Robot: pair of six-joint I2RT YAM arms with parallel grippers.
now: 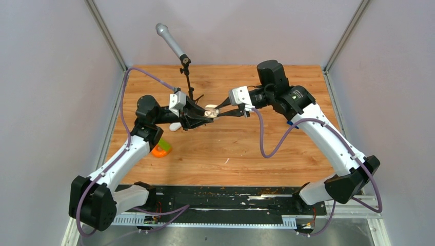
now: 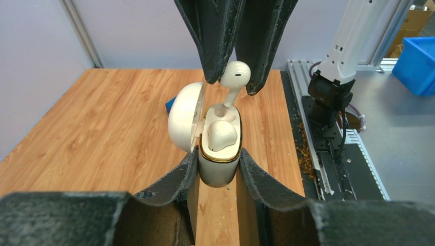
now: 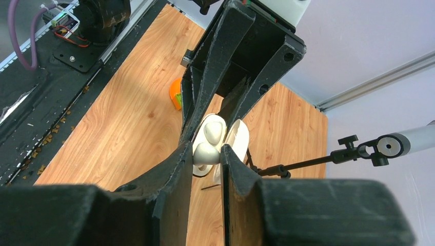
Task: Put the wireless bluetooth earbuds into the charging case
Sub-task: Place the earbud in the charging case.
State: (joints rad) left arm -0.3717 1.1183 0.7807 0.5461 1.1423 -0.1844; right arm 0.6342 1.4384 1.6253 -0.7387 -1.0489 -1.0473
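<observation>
The white charging case (image 2: 219, 171) stands open, lid (image 2: 183, 115) swung left, held above the table. My left gripper (image 2: 219, 165) is shut on its base. One earbud (image 2: 221, 135) sits in the near slot. My right gripper (image 3: 206, 152) is shut on the head of the second earbud (image 2: 236, 73), whose stem points down into the far slot. In the top view both grippers meet at the case (image 1: 210, 111) in mid-table, the left gripper (image 1: 204, 118) from the left and the right gripper (image 1: 218, 109) from the right. The right wrist view shows the held earbud (image 3: 204, 151) and the seated one (image 3: 214, 130).
A microphone (image 1: 169, 38) on a black stand rises just behind the grippers. An orange object (image 1: 162, 149) lies by the left arm, a white rounded thing (image 1: 175, 126) under its wrist, a thin white sliver (image 1: 226, 161) in front. A blue bin (image 2: 418, 61) stands off the table.
</observation>
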